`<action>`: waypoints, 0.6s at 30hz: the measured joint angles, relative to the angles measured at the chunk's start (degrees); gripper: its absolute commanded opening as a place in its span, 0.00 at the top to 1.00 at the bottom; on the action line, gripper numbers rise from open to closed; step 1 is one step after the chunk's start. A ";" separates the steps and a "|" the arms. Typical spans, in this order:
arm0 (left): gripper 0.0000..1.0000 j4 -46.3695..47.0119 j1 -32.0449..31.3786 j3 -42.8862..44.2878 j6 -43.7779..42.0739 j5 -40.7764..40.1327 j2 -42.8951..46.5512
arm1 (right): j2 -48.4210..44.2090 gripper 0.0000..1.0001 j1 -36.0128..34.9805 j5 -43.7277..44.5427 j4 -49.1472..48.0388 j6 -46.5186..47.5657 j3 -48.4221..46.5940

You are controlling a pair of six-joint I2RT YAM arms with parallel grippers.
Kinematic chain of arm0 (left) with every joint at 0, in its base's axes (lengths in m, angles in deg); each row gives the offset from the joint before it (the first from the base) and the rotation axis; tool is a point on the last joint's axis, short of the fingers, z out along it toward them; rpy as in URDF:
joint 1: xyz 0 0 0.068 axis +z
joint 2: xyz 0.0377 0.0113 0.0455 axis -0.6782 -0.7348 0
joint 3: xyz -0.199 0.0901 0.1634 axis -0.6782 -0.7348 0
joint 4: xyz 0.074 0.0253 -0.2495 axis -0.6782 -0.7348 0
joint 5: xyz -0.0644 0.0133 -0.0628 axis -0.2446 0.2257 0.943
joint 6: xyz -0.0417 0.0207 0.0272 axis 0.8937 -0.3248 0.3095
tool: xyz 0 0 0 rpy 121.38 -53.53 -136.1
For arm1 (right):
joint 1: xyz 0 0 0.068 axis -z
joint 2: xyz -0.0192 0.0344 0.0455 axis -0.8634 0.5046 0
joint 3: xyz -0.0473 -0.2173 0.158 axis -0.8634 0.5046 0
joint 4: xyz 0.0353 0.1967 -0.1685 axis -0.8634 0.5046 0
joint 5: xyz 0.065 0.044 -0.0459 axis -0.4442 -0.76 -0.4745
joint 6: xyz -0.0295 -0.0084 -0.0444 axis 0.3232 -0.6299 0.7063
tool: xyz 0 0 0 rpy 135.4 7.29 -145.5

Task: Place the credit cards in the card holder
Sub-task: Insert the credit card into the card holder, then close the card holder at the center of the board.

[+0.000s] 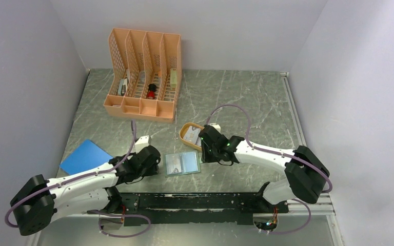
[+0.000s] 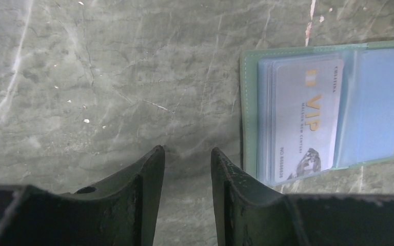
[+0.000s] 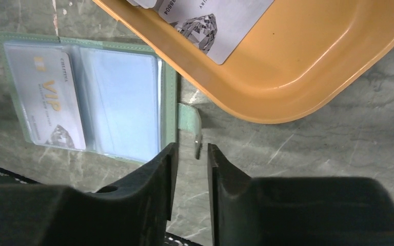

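Observation:
The card holder point(image 1: 183, 164) lies open on the table between my grippers, pale teal inside. One grey-white VIP credit card point(image 2: 302, 118) sits in its left pocket; it also shows in the right wrist view point(image 3: 48, 100). More credit cards point(image 3: 210, 20) lie in the orange oval tray point(image 3: 297, 66), just behind the holder. My left gripper point(image 2: 187, 154) is open and empty, low over the bare table just left of the holder's point(image 2: 328, 107) edge. My right gripper point(image 3: 191, 148) is narrowly open at the holder's right edge. The holder's clasp tab point(image 3: 191, 120) ends right at its fingertips, not clamped.
An orange file organiser point(image 1: 144, 77) with small items stands at the back left. A bright blue flat sheet point(image 1: 84, 156) lies behind the left arm. A small white box point(image 1: 142, 142) sits on the left gripper. The black base rail point(image 1: 195, 202) runs along the near edge.

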 measured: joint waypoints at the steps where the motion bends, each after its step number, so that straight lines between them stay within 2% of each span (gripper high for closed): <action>1: 0.57 0.55 0.00 -0.22 0.00 0.26 -0.61 | 0.00 0.65 0.00 0.11 0.07 0.28 0.00; 8: 0.58 2.91 0.00 -1.46 -0.02 1.36 -0.85 | 1.20 0.68 0.15 1.07 -0.85 0.35 0.02; 9: 0.59 3.13 0.00 -1.60 -0.02 1.46 -0.70 | 1.57 0.70 0.22 1.11 -1.22 0.33 0.02; 12: 0.61 4.44 0.00 -2.12 -0.09 2.01 -0.46 | 2.86 0.91 0.37 1.14 -2.43 0.35 0.02; 14: 0.62 5.81 0.00 -2.43 -0.28 2.89 -0.55 | 3.23 1.00 0.44 1.09 -2.84 0.44 0.04; 18: 0.68 10.54 0.00 -3.10 -1.57 5.88 -1.92 | 0.52 1.00 0.57 0.07 -3.89 1.01 1.20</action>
